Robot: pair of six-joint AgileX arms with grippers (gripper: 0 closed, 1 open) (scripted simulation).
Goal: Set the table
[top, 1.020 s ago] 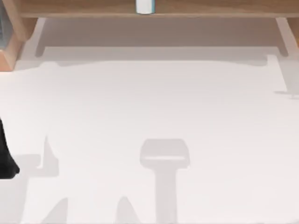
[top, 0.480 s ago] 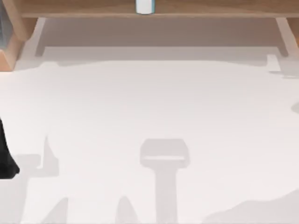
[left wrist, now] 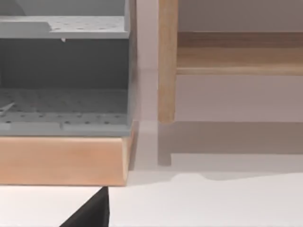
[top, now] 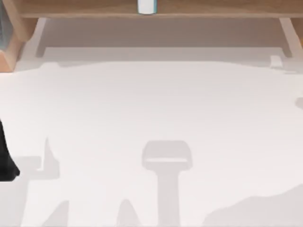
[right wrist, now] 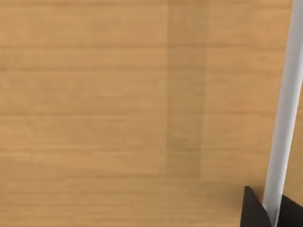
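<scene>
The table point(top: 156, 109) lies flat and faces up toward the overhead camera. It spreads from the left side of the scene to the right and from the near side up to a wooden shelf unit point(top: 203, 8) along the far side. Its near, left and right edges run past the frame, so we cannot tell which way its long axis goes. Soft grey shadows lie on the white top, one broad patch at the near right corner.

On the shelf unit, about midway along the far side, stands a small white and blue container point(top: 147, 6). At the far left sits a grey perforated rack point(left wrist: 64, 106) on a wooden base point(left wrist: 64, 161), which rests on the table. Just beside the rack a wooden post point(left wrist: 166, 61) of the shelf unit stands upright.

Our left arm point(top: 5, 158) is a dark shape at the left side of the table, toward the near side. The left gripper point(left wrist: 92, 215) is a dark wedge low over the white top, facing the rack and the post, and we cannot tell whether it is released or clenched.

Our right gripper point(right wrist: 271, 213) faces a plain wooden surface point(right wrist: 118, 104). A narrow white strip point(right wrist: 284, 109) runs down to its dark tip. We cannot tell whether it grasps the strip.
</scene>
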